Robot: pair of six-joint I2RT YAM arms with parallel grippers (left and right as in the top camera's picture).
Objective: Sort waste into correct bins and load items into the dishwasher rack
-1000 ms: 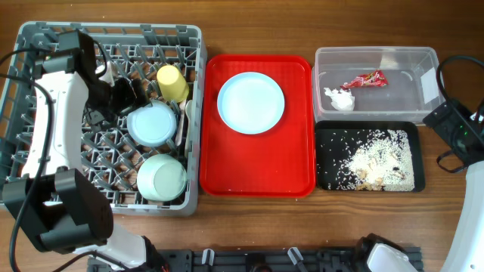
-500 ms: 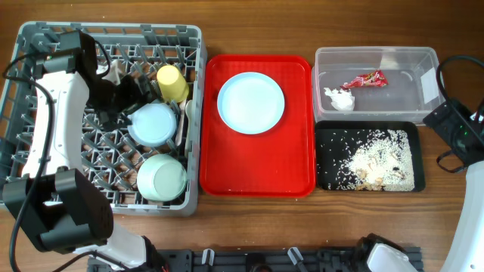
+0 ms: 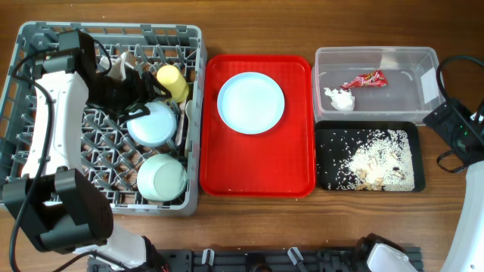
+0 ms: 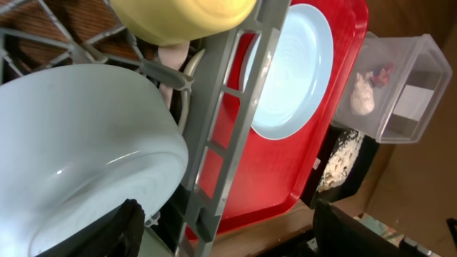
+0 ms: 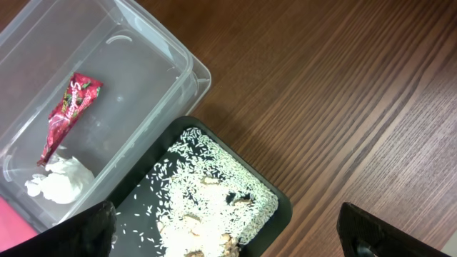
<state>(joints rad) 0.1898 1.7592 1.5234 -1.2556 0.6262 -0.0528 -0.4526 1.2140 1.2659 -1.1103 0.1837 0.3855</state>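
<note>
Brown wood table (image 3: 249,223) under everything. Left of the red tray (image 3: 257,162), the grey rack (image 3: 106,155) holds pale green bowl (image 3: 162,177), light blue bowl (image 3: 153,123), yellow cup (image 3: 172,81); left gripper (image 4: 228,228) jaws stand apart there. Plate (image 3: 251,103) on the tray. Right of it: black tray (image 3: 327,174) of rice (image 3: 378,162), then clear tub (image 3: 397,94); right gripper (image 5: 235,232) spread wide.

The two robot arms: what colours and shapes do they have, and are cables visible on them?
The left arm has white, rounded links with black joints, and a thin black cable loops along it. The left gripper is black. The right arm shows a white link, a black boxy part and black cables; its fingers are black.
</note>
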